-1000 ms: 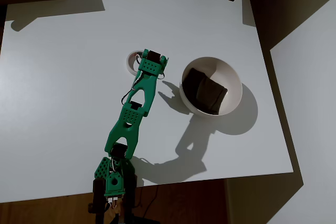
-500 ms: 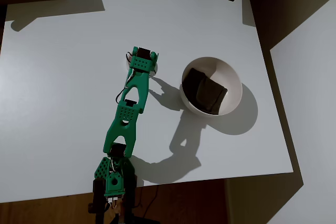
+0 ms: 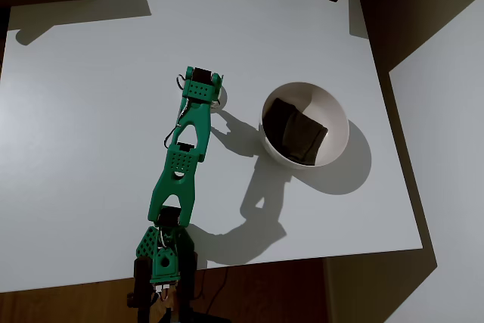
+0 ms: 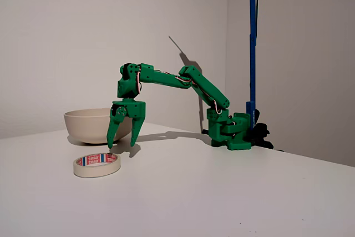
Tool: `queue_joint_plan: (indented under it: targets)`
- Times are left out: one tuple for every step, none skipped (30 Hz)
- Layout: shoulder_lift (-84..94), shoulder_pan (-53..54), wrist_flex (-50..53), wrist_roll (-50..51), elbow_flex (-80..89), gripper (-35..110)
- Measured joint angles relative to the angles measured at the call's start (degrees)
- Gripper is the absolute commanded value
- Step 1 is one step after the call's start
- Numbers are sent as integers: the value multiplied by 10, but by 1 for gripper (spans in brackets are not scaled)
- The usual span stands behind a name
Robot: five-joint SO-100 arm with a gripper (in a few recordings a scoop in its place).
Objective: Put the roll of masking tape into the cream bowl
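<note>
Overhead view: roll of masking tape (image 4: 97, 165) hidden under green wrist (image 3: 201, 87), fingers too. Fixed view: cream bowl (image 4: 89, 124) interior hidden, right side behind fingers (image 4: 114, 130); tape print reads 'tesa'.

White table (image 3: 91, 111), smooth matte surface. Resting flat on it: roll of masking tape (image 4: 97, 165). Also standing on it: cream bowl (image 3: 305, 123), well apart from the roll. Green arm base (image 4: 232, 131) seated at table edge.

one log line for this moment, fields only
phase: approach | gripper: jaws open, pointing down, above table | tape: flat on table, ungrasped | bowl: no tape inside
</note>
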Motion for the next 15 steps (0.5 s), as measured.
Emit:
queue_joint_plan:
  targets:
    - [-3,2,0,0,0,23]
    - [-6,5,0,-1,0,23]
    - [-8,10,0,-1,0,23]
    - [-8,15,-4,-2,0,23]
    - [-8,20,-6,-3,0,23]
    - [-9,25,-9,-4,0,23]
    - [-11,28,-10,-5,0,23]
    - [-13,33,-11,-5,0,23]
    - [-15,35,-11,-5,0,23]
    - [-18,39,-11,-5,0,23]
    - [-21,40,-11,-5,0,23]
    - [-24,41,-11,-5,0,23]
    - [-25,41,-11,-5,0,23]
    - [-26,41,-11,-5,0,23]
    - [-26,40,-13,-5,0,23]
